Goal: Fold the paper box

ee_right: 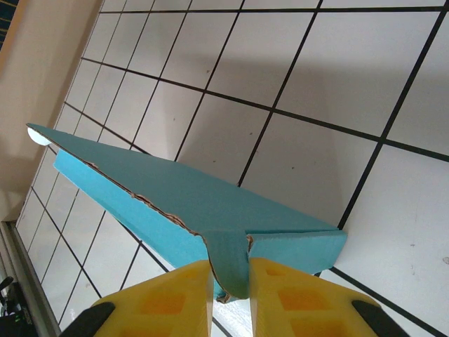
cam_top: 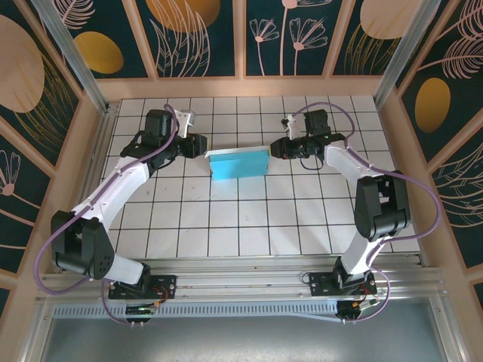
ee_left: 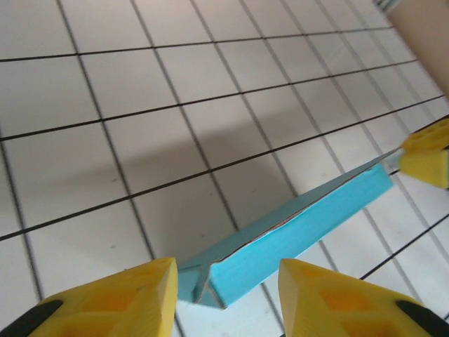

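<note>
Two robot arms reach inward from the near edge of a white table ruled with a black grid, and meet at either end of one paper box held up above the table near its middle, a little toward the far side. The box is teal-blue, long and shallow, folded up and closed, so whether anything is inside cannot be told. A slightly ragged seam runs along its top edge, and a small patch of white shows at its far corner in the right wrist view. The left gripper sits at the box's left end with its yellow fingers spread apart on either side of the corner, with a gap on at least one side, so the claw stands loose around the box rather than clamping it. The right gripper is at the opposite end, its yellow fingers drawn narrow and pinching a teal flap of the box between them. One right finger also shows beyond the box's far end in the left wrist view. Purple cables loop along both arms. A metal rail carries the arm bases. Dark wall panels painted with leaves and golden ovals surround the table.
</note>
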